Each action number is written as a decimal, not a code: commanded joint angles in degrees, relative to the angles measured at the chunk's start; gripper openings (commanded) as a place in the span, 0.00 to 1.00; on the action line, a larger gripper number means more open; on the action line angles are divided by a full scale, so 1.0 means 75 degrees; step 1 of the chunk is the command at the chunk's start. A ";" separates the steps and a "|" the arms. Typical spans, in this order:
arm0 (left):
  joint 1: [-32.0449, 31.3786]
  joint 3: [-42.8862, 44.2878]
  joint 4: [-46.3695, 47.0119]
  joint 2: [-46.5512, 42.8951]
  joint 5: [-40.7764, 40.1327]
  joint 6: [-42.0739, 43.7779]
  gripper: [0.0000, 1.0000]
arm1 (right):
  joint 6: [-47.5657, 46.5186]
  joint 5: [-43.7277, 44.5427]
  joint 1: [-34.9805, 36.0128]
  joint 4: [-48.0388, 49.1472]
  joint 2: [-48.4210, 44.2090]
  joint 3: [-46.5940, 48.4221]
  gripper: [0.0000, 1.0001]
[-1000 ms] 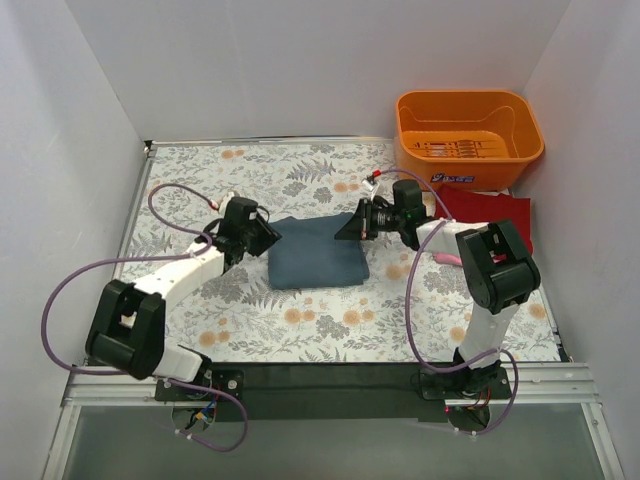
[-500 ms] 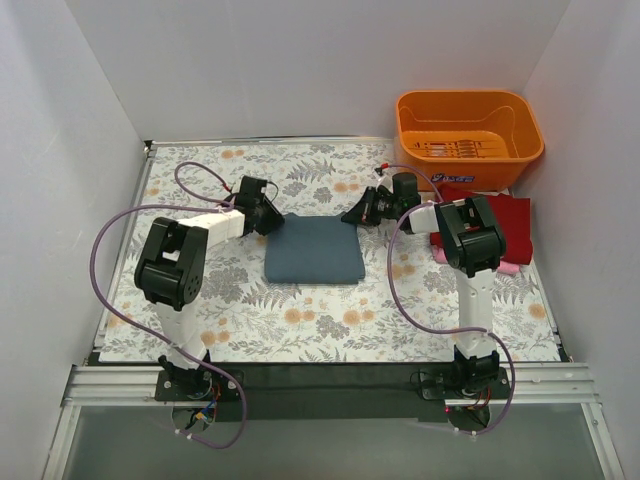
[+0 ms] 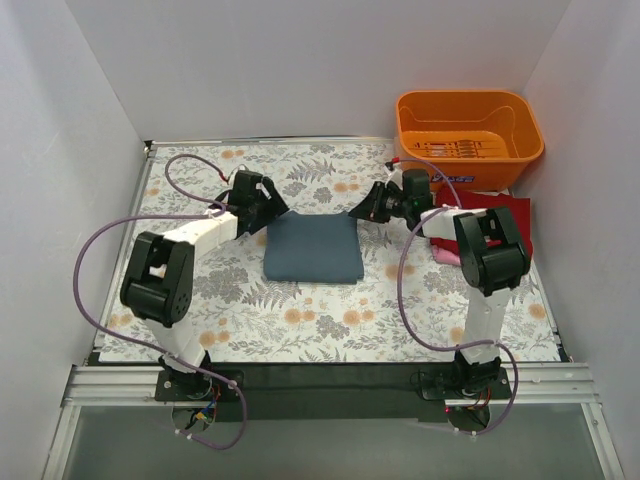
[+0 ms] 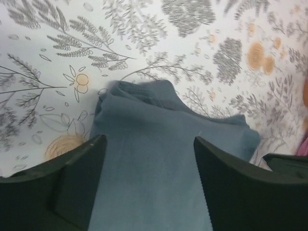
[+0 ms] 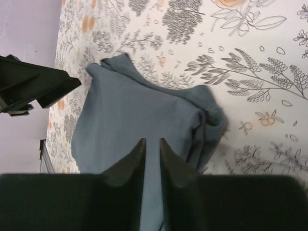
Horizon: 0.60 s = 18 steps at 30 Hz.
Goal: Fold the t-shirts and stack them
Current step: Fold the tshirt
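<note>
Top external view, the desk asks: where do the shirts lie?

Reporter: The blue-grey shirt lies folded, a neat rectangle in the middle of the tabletop. The red shirt and pink shirt lie at the right, near the orange basket.

Desk: And the arms?

Reporter: One hovers at each far corner of the blue-grey shirt. The left gripper is spread wide and holds nothing. The right gripper is all but closed, with no cloth pinched that I can see.

Desk: Which step?

Reporter: This fold looks finished. Next, probably the red shirt. That calls for the right gripper to open, reach across and take a hem cleanly.
</note>
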 commanded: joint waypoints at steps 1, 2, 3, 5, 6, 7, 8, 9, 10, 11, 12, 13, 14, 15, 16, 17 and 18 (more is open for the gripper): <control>-0.0572 0.0032 -0.0340 -0.1470 -0.0678 0.1083 0.70 | -0.0799 0.0435 -0.0043 -0.1100 -0.1431 -0.0141 0.25; -0.0748 0.0032 -0.0573 -0.1878 -0.0865 0.1238 0.71 | -0.1288 0.0657 -0.0077 -0.1603 -0.1642 -0.0141 0.31; -0.1121 -0.0026 -0.0645 -0.2080 -0.0960 0.1355 0.73 | -0.1491 0.0810 -0.0089 -0.2571 -0.2074 -0.0129 0.45; -0.1777 -0.0283 -0.0762 -0.2629 -0.1310 0.1789 0.76 | -0.2005 0.1416 -0.0113 -0.3538 -0.2811 -0.0188 0.55; -0.2025 -0.0366 -0.0809 -0.2772 -0.1405 0.1941 0.77 | -0.2159 0.1653 -0.0124 -0.4354 -0.3072 -0.0246 0.61; -0.2236 -0.0448 -0.0844 -0.2924 -0.1476 0.2070 0.77 | -0.2253 0.1864 -0.0159 -0.4675 -0.3329 -0.0305 0.63; -0.2632 -0.0623 -0.0879 -0.3042 -0.1477 0.2234 0.77 | -0.2336 0.2284 -0.0195 -0.4957 -0.3831 -0.0444 0.66; -0.2834 -0.0683 -0.0891 -0.3194 -0.1511 0.2282 0.78 | -0.2452 0.2439 -0.0230 -0.5250 -0.4080 -0.0515 0.70; -0.3056 -0.0730 -0.0891 -0.3218 -0.1593 0.2329 0.79 | -0.2500 0.2556 -0.0253 -0.5670 -0.4291 -0.0586 0.71; -0.3279 -0.0765 -0.0903 -0.3207 -0.1698 0.2457 0.79 | -0.2535 0.2743 -0.0335 -0.5907 -0.4502 -0.0737 0.72; -0.3780 -0.0719 -0.0915 -0.3160 -0.1838 0.2528 0.79 | -0.2570 0.2838 -0.0382 -0.6106 -0.4875 -0.0808 0.73; -0.4040 -0.0672 -0.0938 -0.2951 -0.2118 0.2633 0.79 | -0.2571 0.2920 -0.0417 -0.6271 -0.5053 -0.0913 0.76; -0.4310 -0.0590 -0.0996 -0.2763 -0.2318 0.2854 0.79 | -0.2559 0.3025 -0.0522 -0.6539 -0.5240 -0.1030 0.77; -0.4834 -0.0334 -0.1067 -0.2367 -0.2634 0.3019 0.79 | -0.2513 0.3015 -0.0593 -0.6600 -0.5625 -0.1345 0.79; -0.5083 -0.0216 -0.1160 -0.2096 -0.2846 0.3171 0.79 | -0.2477 0.2991 -0.0709 -0.6716 -0.5814 -0.1499 0.82; -0.5550 -0.0052 -0.1184 -0.1873 -0.3056 0.3301 0.74 | -0.2454 0.2956 -0.0757 -0.6741 -0.6188 -0.1651 0.82; -0.5740 0.0240 -0.1219 -0.1627 -0.3233 0.3638 0.71 | -0.2407 0.2944 -0.0804 -0.6787 -0.6365 -0.1989 0.86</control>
